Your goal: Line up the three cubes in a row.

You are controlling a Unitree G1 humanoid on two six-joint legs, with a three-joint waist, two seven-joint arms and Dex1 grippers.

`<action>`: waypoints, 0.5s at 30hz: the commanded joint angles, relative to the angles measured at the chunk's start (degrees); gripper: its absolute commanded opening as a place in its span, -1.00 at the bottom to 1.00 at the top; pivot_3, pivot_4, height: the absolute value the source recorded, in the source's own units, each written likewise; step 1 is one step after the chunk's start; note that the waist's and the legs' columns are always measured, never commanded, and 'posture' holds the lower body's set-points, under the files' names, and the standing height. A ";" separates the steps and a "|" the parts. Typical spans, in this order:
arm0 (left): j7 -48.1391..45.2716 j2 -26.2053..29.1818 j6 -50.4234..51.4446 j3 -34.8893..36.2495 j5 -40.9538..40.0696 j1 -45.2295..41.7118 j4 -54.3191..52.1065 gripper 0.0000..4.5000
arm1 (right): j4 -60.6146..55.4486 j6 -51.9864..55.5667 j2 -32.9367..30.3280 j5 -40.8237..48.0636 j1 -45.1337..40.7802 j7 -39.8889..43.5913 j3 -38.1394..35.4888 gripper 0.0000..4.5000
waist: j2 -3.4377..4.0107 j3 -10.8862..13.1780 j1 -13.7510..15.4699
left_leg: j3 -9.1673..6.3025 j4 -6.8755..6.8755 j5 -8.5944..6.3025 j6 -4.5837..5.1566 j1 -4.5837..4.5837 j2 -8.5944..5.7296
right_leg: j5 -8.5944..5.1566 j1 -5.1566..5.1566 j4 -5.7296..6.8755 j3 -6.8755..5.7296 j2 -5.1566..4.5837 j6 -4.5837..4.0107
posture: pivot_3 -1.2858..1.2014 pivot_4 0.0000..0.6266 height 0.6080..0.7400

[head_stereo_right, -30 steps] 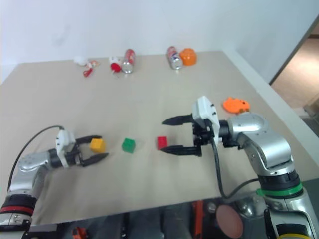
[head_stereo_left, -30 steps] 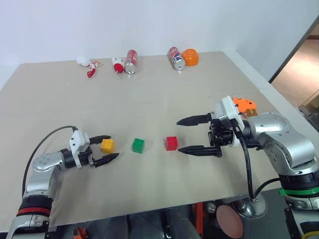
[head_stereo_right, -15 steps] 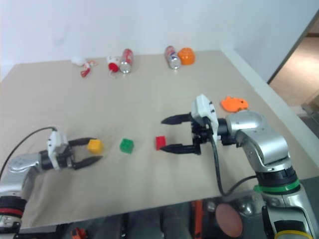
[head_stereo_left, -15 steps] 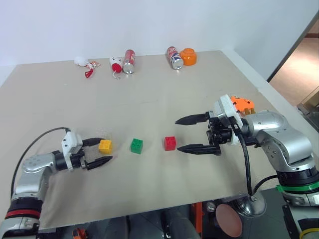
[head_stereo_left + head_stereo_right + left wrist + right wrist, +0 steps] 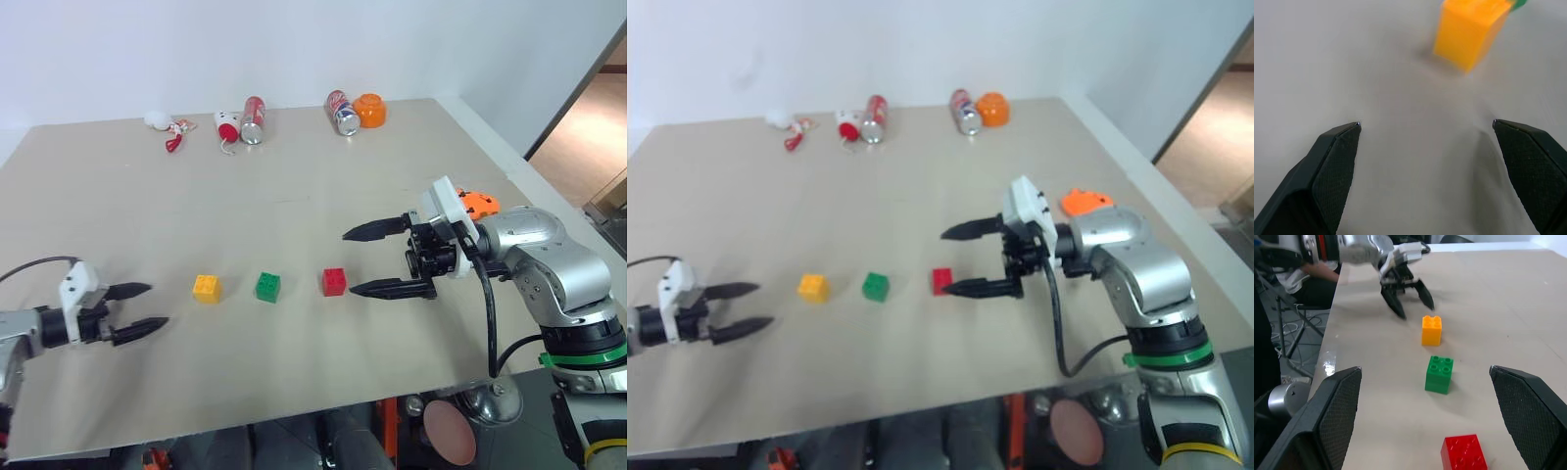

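Now we see the yellow cube (image 5: 207, 287), green cube (image 5: 268, 286) and red cube (image 5: 335, 281) lined up, both claws released and empty, with the right claw (image 5: 361, 261) held well above the table, not around the red one.

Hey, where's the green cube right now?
In the left eye view the green cube sits on the table's near half, in the middle of a row, between the yellow-orange cube on its left and the red cube on its right.
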 commanded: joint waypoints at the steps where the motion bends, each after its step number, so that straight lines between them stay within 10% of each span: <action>1: 8.73 -0.42 5.65 7.62 -2.03 2.63 -1.16 0.99 | 2.50 -3.21 -0.29 -3.33 -1.81 -2.63 -1.82 0.93 | 0.00 0.00 0.01 | 0.07 -0.01 0.00 0.00 0.00 0.00 | 0.00 -0.05 0.00 0.00 -0.03 -0.01 | 0.03 -0.52 1.00; 15: 40.73 -20.92 11.80 14.76 -4.29 7.01 -20.66 0.99 | -2.91 2.39 18.97 -5.99 5.36 -43.52 -13.84 0.93 | -0.53 -0.29 0.38 | 0.22 0.02 -0.02 -0.13 -0.19 -0.03 | 0.33 -0.10 0.00 0.09 -0.11 0.32 | 0.03 -0.52 1.00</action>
